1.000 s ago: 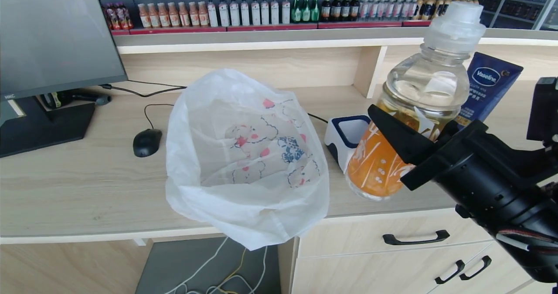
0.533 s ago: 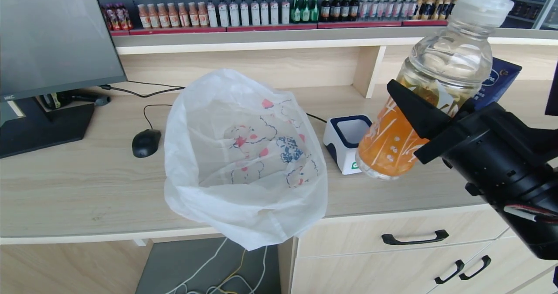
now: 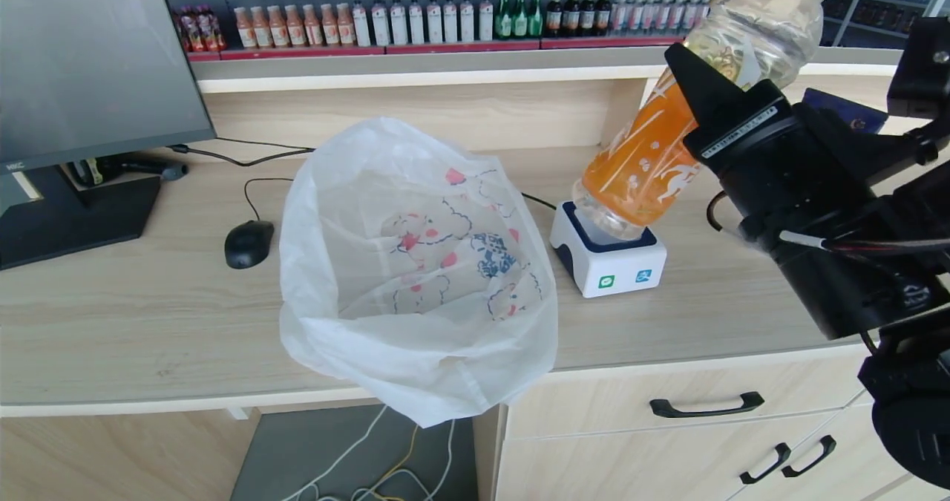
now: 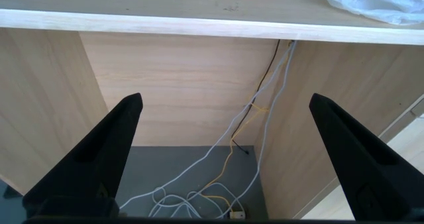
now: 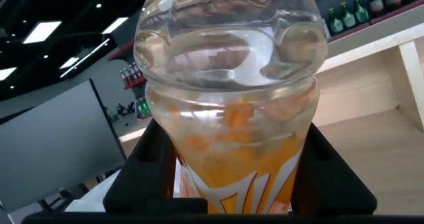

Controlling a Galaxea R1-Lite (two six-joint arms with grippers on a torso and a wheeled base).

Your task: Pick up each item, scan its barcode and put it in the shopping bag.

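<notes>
The right gripper [image 3: 705, 63] is clamped on the clear plastic bottle with an orange label [image 3: 646, 167]. The bottle's long axis slopes down from the jaws to the robot's left, with its base over the white, blue-topped scanner box [image 3: 620, 267]. The white plastic shopping bag [image 3: 415, 263] stands farther left.

Bright, even, diffuse from above across the counter [image 3: 148, 315]. Short soft shadows beside the mouse [image 3: 249, 243] and the scanner [image 3: 608, 260]. Pale glow through the thin shopping bag [image 3: 415, 278], faint sheen on its folds. Small highlights on the clear upper part of the bottle [image 3: 638, 167]. Dull grey reflection on the monitor [image 3: 89, 56]. Ceiling light panels [image 5: 41, 32] blown white against dark in right wrist view. Dimmer under the counter in left wrist view; floor [image 4: 199, 184] in shade.
</notes>
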